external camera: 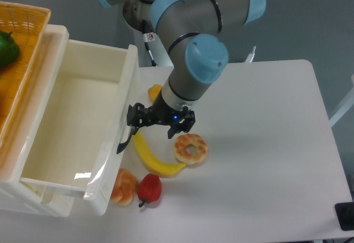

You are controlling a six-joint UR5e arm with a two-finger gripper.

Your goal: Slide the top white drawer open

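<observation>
Pulled well out from the cabinet at the left: top white drawer (72,132), open and bare inside, glossy front panel facing the bench (265,143). Curved black handle (125,139) standing off that front panel, only partly seen against the dark gripper. Gripper (160,122) just beside the handle, hanging well above the bench under the grey and blue arm (193,71). Jaws seen from above and black on black; wide open, with nothing clasped, and contact with the handle is not clear.

Lower drawer almost wholly hidden beneath the upper one, only a slotted white corner (33,198) showing at bottom left. Woven basket (22,38) on the cabinet top cut off by the left edge, with a green vegetable (6,48) only partly in frame.

On the bench near the drawer front: banana (150,157) with its upper end under the gripper, ringed bun (191,148) touching its tip, red fruit (149,188), and a pastry (125,186) half tucked under the drawer's corner. Small orange thing (154,92) behind the arm, mostly covered. Dark object (345,216) clipped at the lower right corner.
</observation>
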